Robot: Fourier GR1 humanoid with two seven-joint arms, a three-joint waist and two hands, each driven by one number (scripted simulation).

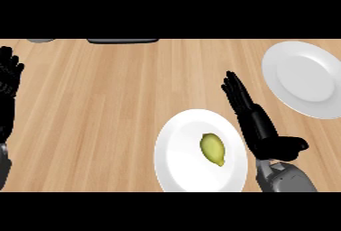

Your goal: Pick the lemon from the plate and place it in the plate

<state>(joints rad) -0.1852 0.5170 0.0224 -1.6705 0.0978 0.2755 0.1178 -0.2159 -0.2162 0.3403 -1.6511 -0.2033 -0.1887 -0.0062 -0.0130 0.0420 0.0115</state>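
Lying on plate [181, 135], lemon [212, 149] near fingers [243, 99]

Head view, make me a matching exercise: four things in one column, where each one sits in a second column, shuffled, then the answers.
Things:
1. lemon
2. far plate
3. right hand
4. left hand

Places:
A. at the view's left edge, open, fingers up
B. at the view's upper right
C. lying on the near plate
D. open, beside the near plate's right rim

Pairs: 1-C, 2-B, 3-D, 4-A.
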